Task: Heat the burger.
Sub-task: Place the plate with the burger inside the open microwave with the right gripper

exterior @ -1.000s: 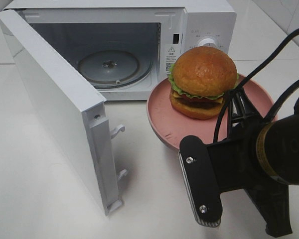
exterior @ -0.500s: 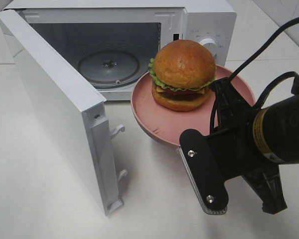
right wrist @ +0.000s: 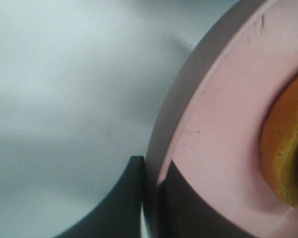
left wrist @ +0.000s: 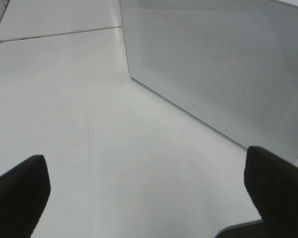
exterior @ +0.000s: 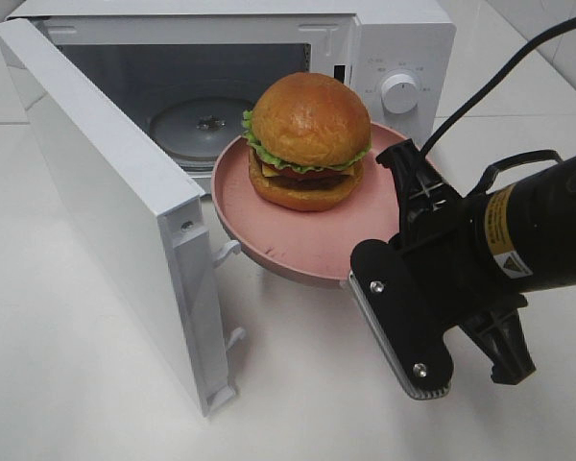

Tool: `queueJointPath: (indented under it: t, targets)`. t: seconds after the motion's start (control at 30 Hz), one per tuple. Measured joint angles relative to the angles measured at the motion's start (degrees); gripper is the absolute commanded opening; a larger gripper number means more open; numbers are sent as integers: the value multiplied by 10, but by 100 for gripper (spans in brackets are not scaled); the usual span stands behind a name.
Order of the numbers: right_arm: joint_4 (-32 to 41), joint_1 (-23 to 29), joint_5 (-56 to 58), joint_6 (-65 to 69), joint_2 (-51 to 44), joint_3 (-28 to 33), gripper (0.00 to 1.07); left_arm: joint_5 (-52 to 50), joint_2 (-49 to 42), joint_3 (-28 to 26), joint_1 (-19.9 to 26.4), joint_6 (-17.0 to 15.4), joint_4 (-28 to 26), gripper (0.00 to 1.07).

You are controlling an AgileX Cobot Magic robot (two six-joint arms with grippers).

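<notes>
The burger (exterior: 307,139), with a golden bun, green lettuce and a dark patty, stands on a round pink plate (exterior: 269,252) held in the air just in front of the open microwave (exterior: 403,38). My right gripper (exterior: 389,245) is shut on the plate's right rim. The right wrist view shows that rim (right wrist: 213,124) pinched between the gripper's (right wrist: 151,198) dark fingers, with the bun's edge (right wrist: 285,148) beyond. My left gripper (left wrist: 149,198) is open and holds nothing. It is low over the table beside the microwave door's outer face (left wrist: 223,64).
The microwave door (exterior: 106,202) swings wide open to the left, its latch hooks close to the plate's left rim. A glass turntable (exterior: 211,125) lies inside the cavity. The control knob (exterior: 400,93) is at the right. White tabletop (exterior: 96,403) surrounds everything.
My right gripper has carried the plate and burger leftward, from in front of the control panel to in front of the oven opening. The door stayed still.
</notes>
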Motion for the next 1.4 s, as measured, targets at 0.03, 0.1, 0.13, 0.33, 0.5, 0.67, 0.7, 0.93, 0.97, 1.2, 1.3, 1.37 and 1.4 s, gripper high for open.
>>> queueJointPath:
  t: [0.03, 0.1, 0.13, 0.33, 0.5, 0.67, 0.7, 0.93, 0.97, 1.2, 1.3, 1.37, 1.4]
  targets:
    - [0, 0, 0, 0, 0, 0, 0, 0, 0, 0, 0, 0, 0, 100]
    - [22, -13, -10, -33, 0, 0, 0, 0, 0, 0, 0, 0, 0, 100]
    - [47, -29, -15, -69, 0, 0, 0, 0, 0, 0, 0, 0, 0, 100]
    - [154, -65, -20, -215, 0, 0, 0, 0, 0, 0, 0, 0, 0, 100]
    - [251, -89, -19, -345, 0, 0, 0, 0, 0, 0, 0, 0, 0, 100]
    - [333, -103, -19, -462, 0, 0, 0, 0, 0, 0, 0, 0, 0, 100]
    - [333, -103, -19, -462, 0, 0, 0, 0, 0, 0, 0, 0, 0, 100]
    - [336, -109, -18, -483, 1, -1, 0, 0, 0, 0, 0, 0, 0, 100]
    - [336, -109, -18, -483, 1, -1, 0, 0, 0, 0, 0, 0, 0, 100]
    - [330, -110, 28, -481, 35, -56, 0, 0, 0, 0, 0, 0, 0, 100]
    - [329, -110, 29, -481, 42, -64, 0, 0, 0, 0, 0, 0, 0, 100]
    - [329, -110, 34, -481, 69, -88, 0, 0, 0, 0, 0, 0, 0, 100]
    - [329, -110, 34, -481, 69, -88, 0, 0, 0, 0, 0, 0, 0, 100]
